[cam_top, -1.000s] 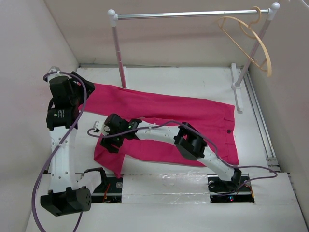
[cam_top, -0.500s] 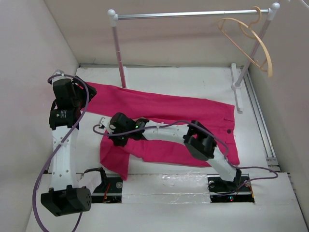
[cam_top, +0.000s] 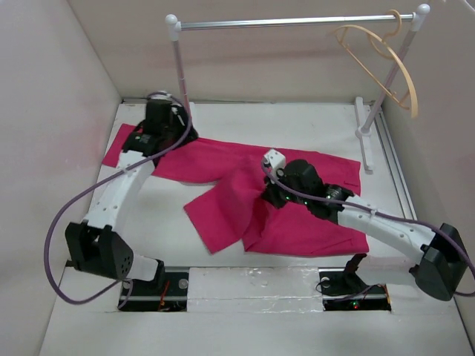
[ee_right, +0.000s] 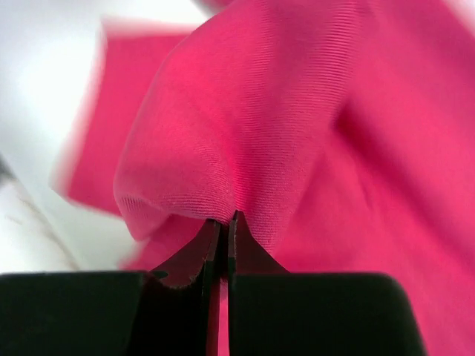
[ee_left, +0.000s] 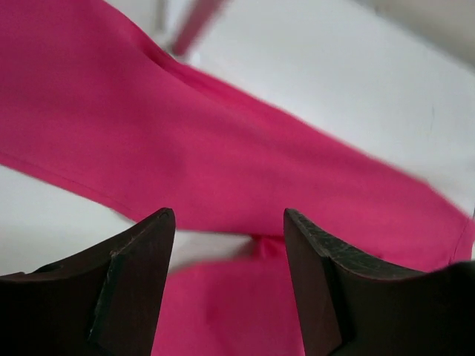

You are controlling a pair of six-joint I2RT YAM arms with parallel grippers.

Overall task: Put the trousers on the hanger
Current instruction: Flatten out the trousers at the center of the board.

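Observation:
The pink trousers [cam_top: 223, 200] lie across the table, with one leg pulled up and doubled over toward the middle. My right gripper [cam_top: 266, 194] is shut on a raised fold of the trousers [ee_right: 245, 133], and the cloth bunches over its tips [ee_right: 223, 219]. Hovering over the far leg near the rail's left post is my left gripper [cam_top: 169, 137]. It stands open [ee_left: 228, 222], with pink cloth [ee_left: 245, 156] below and nothing between its fingers. The tan wooden hanger [cam_top: 386, 63] hangs by its hook at the right end of the rail.
A white-and-silver rail frame [cam_top: 289, 23] stands at the back. Its left post [cam_top: 182, 81] comes down right beside my left gripper, and its right foot [cam_top: 364, 133] sits by the trousers' waistband. Walls close in on the left and right.
My right gripper closed on the near leg's end and dragged it right, folding the leg over. My left arm swung from the left edge to the far leg by the post.

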